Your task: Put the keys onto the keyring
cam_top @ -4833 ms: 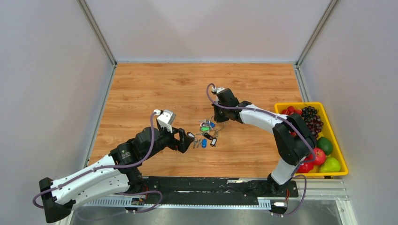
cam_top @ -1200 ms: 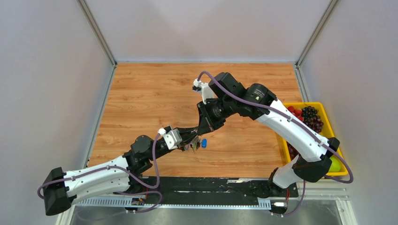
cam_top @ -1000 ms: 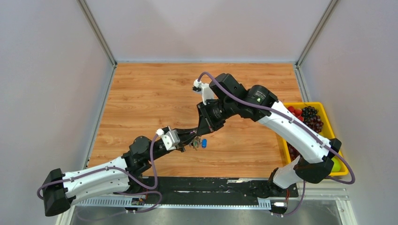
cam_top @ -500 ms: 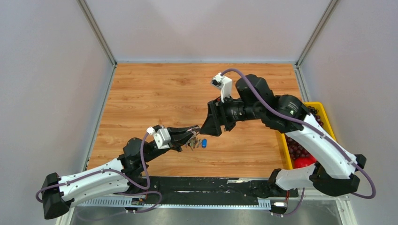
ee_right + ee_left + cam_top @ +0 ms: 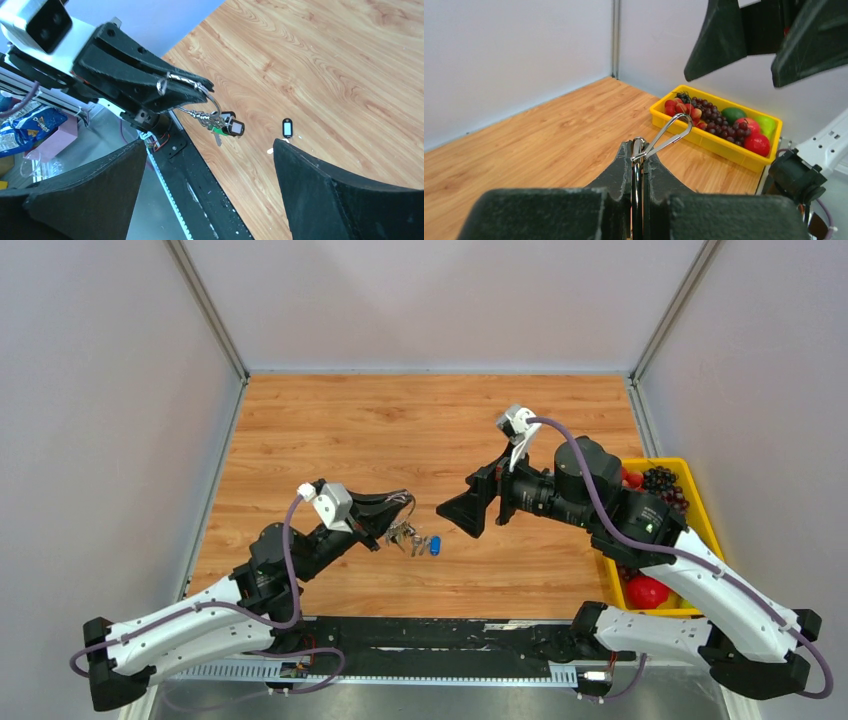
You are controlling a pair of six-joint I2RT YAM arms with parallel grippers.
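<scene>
My left gripper [image 5: 400, 506] is shut on the thin silver keyring [image 5: 637, 150], gripped edge-on between its pads, with a wire clip [image 5: 670, 131] sticking out past the fingertips. In the right wrist view the keyring [image 5: 202, 106] hangs under that gripper with a bunch of keys [image 5: 225, 125] on it, green and black tags among them. One blue-tagged key [image 5: 434, 545] lies loose on the wooden table; the loose tag in the right wrist view is a black one. My right gripper [image 5: 463, 512] is open, empty, a short way right of the bunch.
A yellow tray [image 5: 668, 461] of fruit stands at the table's right edge, partly under the right arm, and its front wall [image 5: 704, 145] shows in the left wrist view. The black base rail [image 5: 430, 635] runs along the near edge.
The right gripper has opened and drawn back to the right, away from the left gripper. The left gripper, still shut on the keyring, has moved slightly left and up.
</scene>
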